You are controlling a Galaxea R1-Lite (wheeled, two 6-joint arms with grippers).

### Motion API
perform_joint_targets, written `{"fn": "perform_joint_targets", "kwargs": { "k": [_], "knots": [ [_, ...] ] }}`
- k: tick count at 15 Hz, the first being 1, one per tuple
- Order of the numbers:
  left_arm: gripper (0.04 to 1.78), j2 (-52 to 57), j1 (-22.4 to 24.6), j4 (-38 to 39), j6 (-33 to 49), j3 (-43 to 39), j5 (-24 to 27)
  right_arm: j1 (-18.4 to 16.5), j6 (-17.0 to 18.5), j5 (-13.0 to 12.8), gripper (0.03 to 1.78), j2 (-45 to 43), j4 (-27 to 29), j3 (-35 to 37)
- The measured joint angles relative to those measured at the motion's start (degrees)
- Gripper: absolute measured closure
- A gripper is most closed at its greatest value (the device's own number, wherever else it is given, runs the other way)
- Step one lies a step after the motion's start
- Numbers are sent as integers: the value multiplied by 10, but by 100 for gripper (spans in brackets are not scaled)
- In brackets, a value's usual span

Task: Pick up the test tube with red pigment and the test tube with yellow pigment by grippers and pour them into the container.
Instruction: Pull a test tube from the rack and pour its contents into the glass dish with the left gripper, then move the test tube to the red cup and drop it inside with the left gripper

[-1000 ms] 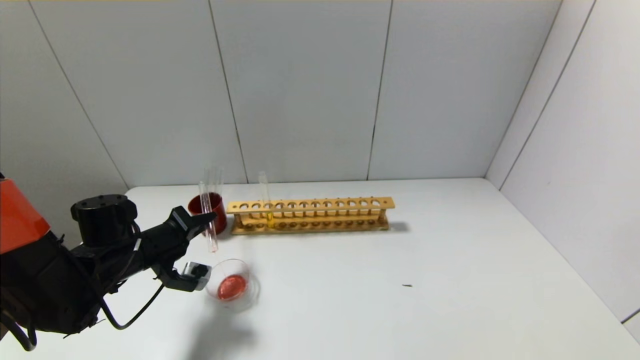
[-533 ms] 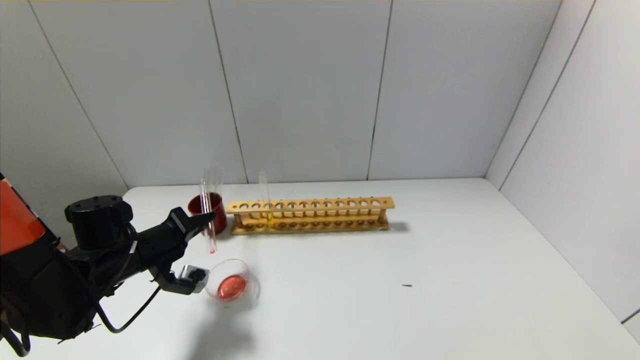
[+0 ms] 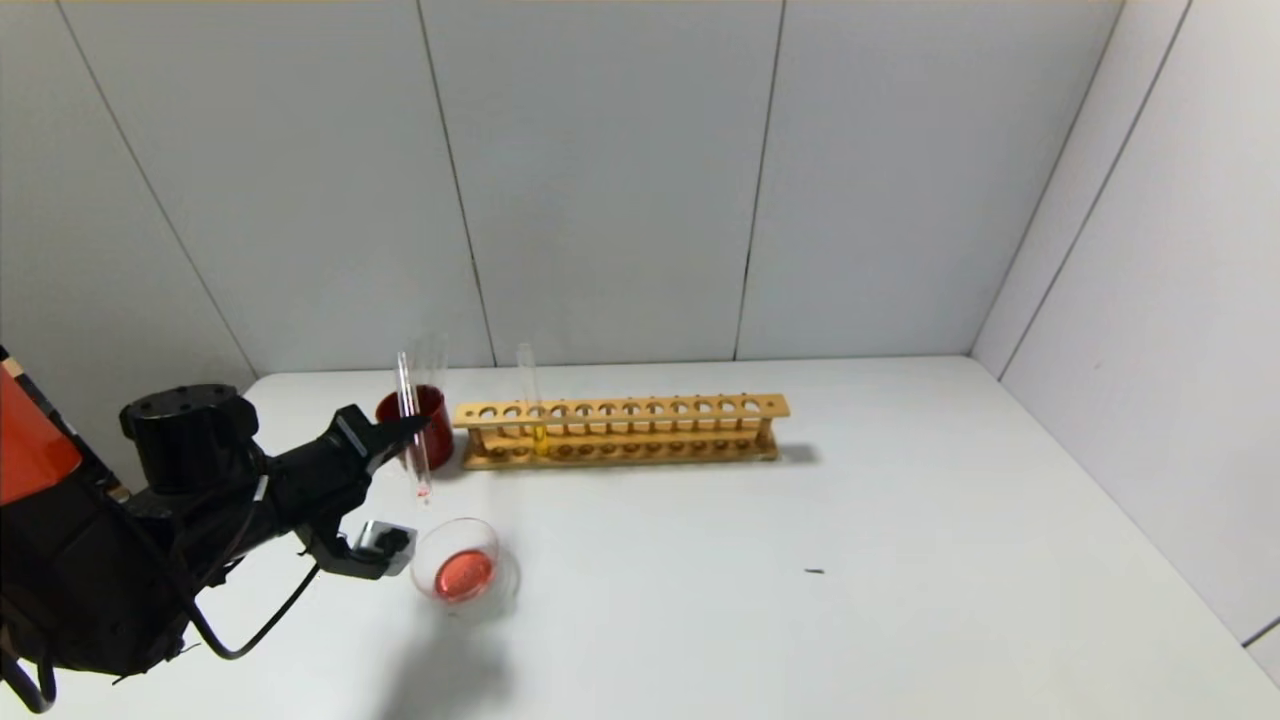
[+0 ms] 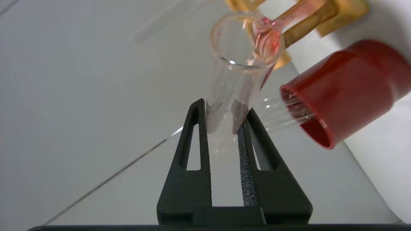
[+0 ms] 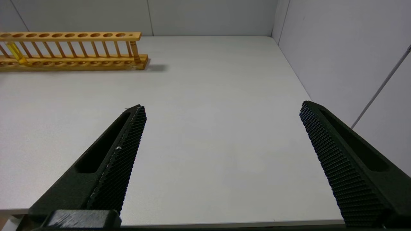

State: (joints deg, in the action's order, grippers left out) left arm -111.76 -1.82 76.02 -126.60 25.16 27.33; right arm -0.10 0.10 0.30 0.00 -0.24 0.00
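My left gripper (image 3: 418,428) is shut on the test tube with red pigment (image 3: 412,425), held mouth down above the table beside the dark red cup (image 3: 428,412). Only a trace of red stays at its mouth. In the left wrist view the tube (image 4: 239,64) stands between my fingertips (image 4: 224,110). The container (image 3: 463,570), a low clear glass dish, sits in front of the tube and holds red liquid. The test tube with yellow pigment (image 3: 532,400) stands in the wooden rack (image 3: 620,430). My right gripper (image 5: 221,110) is open over the table's near right side.
The dark red cup (image 4: 340,86) holds colourless clear tubes. The rack (image 5: 74,51) spans the back middle of the table. A small dark speck (image 3: 815,571) lies on the table. Walls close the back and right sides.
My left gripper has lifted the tube a little. The dish and rack have not moved.
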Motion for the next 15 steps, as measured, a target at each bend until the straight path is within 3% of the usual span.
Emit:
{"fn": "perform_joint_targets", "kwargs": {
  "k": [2,4,8,10,13,15],
  "knots": [
    [152,1,1,7,69,3,-18,0,0,0,6,0,0,0],
    [152,7,1,32,174,3,-73,0,0,0,6,0,0,0],
    [152,42,-10,56,439,33,-263,0,0,0,6,0,0,0],
    [152,74,-12,33,563,45,-331,0,0,0,6,0,0,0],
    [152,141,-14,-89,733,87,-368,0,0,0,6,0,0,0],
    [152,191,-13,-234,846,139,-367,0,0,0,6,0,0,0]
  ]
}}
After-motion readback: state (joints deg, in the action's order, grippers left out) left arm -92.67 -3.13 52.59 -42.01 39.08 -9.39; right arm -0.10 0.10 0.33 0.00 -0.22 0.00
